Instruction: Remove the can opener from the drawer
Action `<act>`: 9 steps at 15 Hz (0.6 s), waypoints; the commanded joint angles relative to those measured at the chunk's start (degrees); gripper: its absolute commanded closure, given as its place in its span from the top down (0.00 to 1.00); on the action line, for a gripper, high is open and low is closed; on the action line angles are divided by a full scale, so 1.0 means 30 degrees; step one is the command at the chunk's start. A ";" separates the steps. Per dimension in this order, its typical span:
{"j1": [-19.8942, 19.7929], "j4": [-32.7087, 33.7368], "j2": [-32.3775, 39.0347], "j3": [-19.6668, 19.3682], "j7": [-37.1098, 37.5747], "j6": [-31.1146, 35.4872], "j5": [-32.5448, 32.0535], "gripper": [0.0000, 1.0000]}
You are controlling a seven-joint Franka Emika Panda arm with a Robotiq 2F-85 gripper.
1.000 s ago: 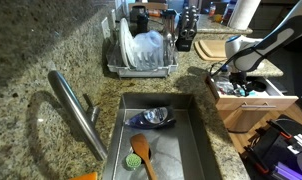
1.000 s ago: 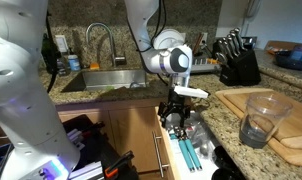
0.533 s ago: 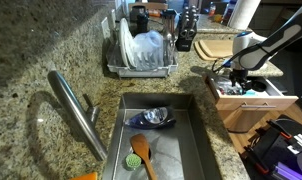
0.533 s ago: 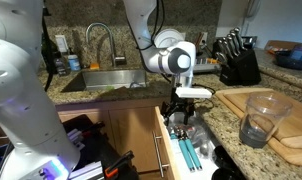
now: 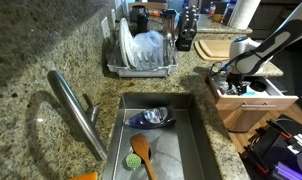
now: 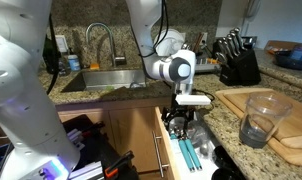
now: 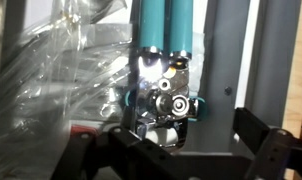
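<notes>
Teal-handled steel can opener (image 7: 163, 70) lying lengthwise in the shallow, white-lined light-wood drawer (image 5: 246, 113), handles pointing away from the black gripper (image 7: 176, 150). Jaws spread wide, flanking its head; contact indiscernible.

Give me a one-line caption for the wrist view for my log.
Open gripper poised over the teal-handled metal can opener lying in the shallow white-lined drawer.
</notes>
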 commanded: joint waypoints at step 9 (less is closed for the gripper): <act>-0.0107 0.0233 0.0117 -0.0280 0.1020 -0.0171 -0.0147 1.00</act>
